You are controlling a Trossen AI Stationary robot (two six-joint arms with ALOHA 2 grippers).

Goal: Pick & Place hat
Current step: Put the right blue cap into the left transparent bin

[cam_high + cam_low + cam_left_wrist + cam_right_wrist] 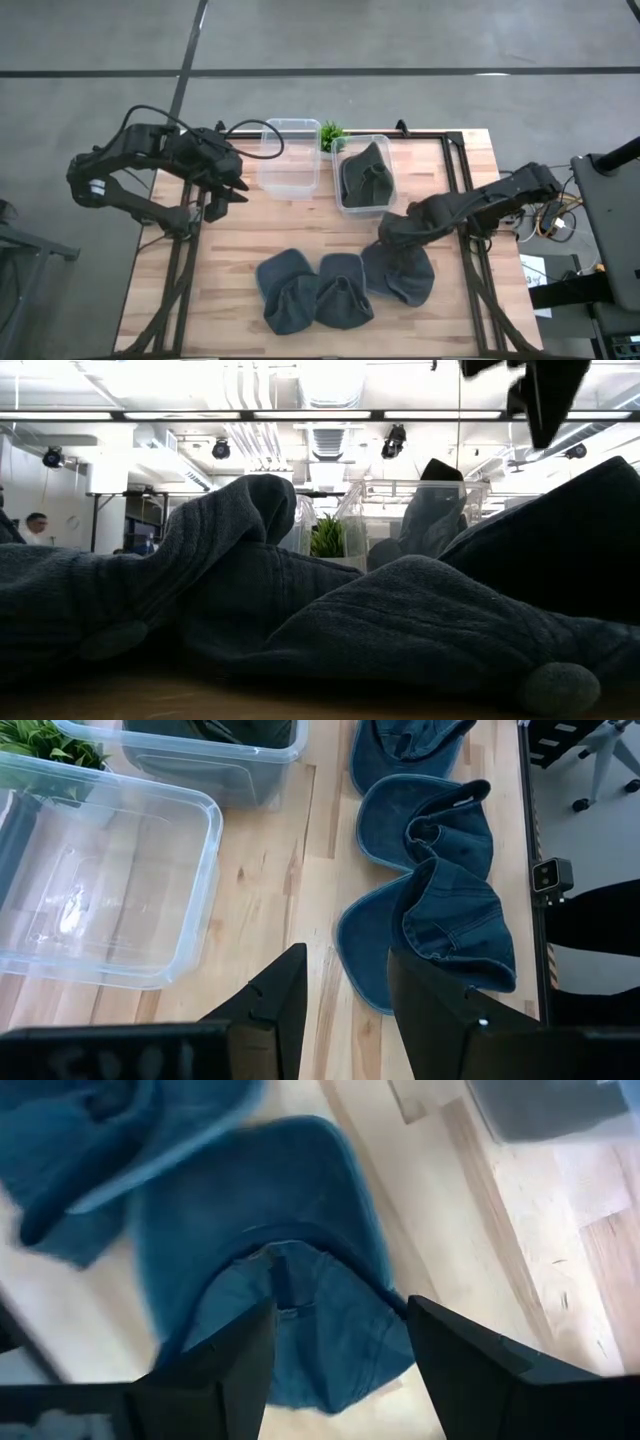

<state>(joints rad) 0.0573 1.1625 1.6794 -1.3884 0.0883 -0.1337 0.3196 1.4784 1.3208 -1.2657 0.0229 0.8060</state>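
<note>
Three dark blue hats lie in a row on the wooden table near its front edge: left [285, 290], middle [343, 290] and right [402, 272]. A fourth hat [365, 172] lies in a clear bin [345, 205]. My right gripper [390, 232] is open and hovers over the far-left part of the right hat [290, 1310]. Its fingers stand apart above the hat's crown and back opening, clear of it. My left gripper [225, 190] is open and empty over the table's far left, beside an empty clear bin [290, 160]. It looks along the row of hats [430, 920].
The two clear bins stand side by side at the table's far edge, with a small green plant [332, 133] between them. Bare wood [300, 225] lies between the bins and the hats. In the low view, the hats [250, 580] fill the foreground.
</note>
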